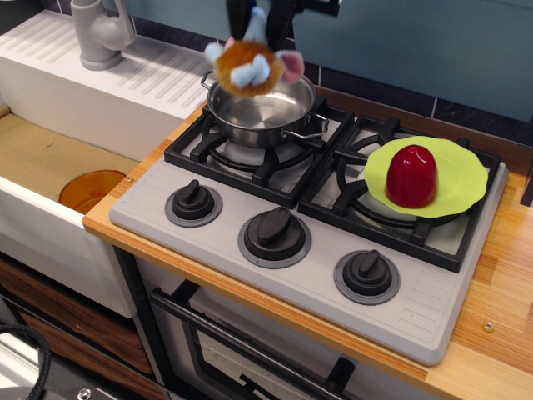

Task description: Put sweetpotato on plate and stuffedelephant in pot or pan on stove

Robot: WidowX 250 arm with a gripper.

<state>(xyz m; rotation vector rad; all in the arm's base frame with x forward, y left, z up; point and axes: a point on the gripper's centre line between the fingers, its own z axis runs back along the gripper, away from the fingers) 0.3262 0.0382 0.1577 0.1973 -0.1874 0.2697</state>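
The stuffedelephant (252, 63) hangs in the air over the steel pot (263, 122), its orange body and pale limbs dangling. My gripper (259, 23) is shut on its head at the top edge of the view. The pot sits on the back left burner of the grey stove (416, 312). The dark-red sweetpotato (411, 176) rests on the lime-green plate (462, 182), which lies on the right burner grate.
Three black knobs (274, 233) line the stove front. An orange bowl (92, 189) lies in the sink at left, with a grey faucet (100, 33) on the white drainboard behind. Wooden counter (500, 283) runs along the right.
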